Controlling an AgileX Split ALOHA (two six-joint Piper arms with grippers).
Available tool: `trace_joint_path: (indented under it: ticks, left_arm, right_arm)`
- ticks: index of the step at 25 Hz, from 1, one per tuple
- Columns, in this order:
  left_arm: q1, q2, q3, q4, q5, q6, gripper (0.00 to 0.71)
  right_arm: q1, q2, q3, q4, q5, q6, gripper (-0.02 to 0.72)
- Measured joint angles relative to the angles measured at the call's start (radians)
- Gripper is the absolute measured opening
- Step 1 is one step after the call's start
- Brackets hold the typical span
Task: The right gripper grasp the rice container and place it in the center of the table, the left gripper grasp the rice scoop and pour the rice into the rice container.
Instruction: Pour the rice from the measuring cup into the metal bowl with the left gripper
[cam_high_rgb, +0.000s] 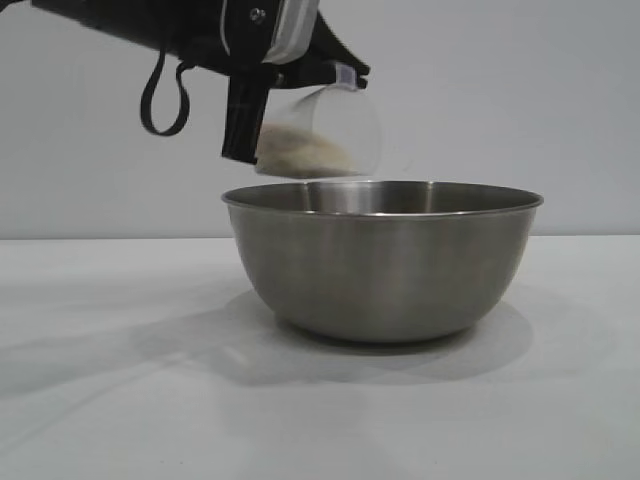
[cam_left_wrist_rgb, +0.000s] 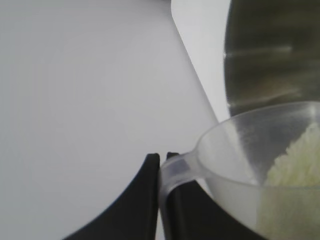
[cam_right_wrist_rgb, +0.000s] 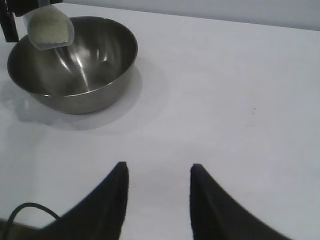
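Note:
The steel rice container (cam_high_rgb: 385, 260) stands on the white table (cam_high_rgb: 100, 400) in the middle of the exterior view. My left gripper (cam_high_rgb: 300, 75) is shut on the handle of the translucent rice scoop (cam_high_rgb: 325, 135) and holds it tilted just above the bowl's left rim. White rice (cam_high_rgb: 300, 152) lies heaped in the scoop's low side. The left wrist view shows the fingers (cam_left_wrist_rgb: 142, 200) clamped on the scoop's handle (cam_left_wrist_rgb: 172, 170), with the rice (cam_left_wrist_rgb: 292, 165) and the bowl (cam_left_wrist_rgb: 272, 55) beyond. My right gripper (cam_right_wrist_rgb: 157, 167) is open and empty over bare table, apart from the bowl (cam_right_wrist_rgb: 75, 65).
A black cable loop (cam_high_rgb: 165, 100) hangs under the left arm. The bowl's inside (cam_right_wrist_rgb: 90, 55) looks bare in the right wrist view. A thin black cable (cam_right_wrist_rgb: 30, 210) shows beside the right gripper.

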Motion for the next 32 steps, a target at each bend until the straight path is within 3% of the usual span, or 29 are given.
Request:
trace_joint_path:
  ticks: [6,14,32]
  left_arm:
    - [0.0,0.0,-0.101,0.195,0.057,0.012,0.0]
    - [0.0,-0.01,-0.18,0.338,0.115,0.029,0.0]
    - [0.0,-0.031,-0.224,0.479,0.159,0.036,0.0]
  right_arm:
    - [0.0,0.0,0.0,0.0,-0.002,0.004,0.289]
    - [0.0,0.0,0.0,0.0,-0.002,0.006,0.289]
    - [0.0,0.0,0.0,0.0,-0.002,0.01,0.289]
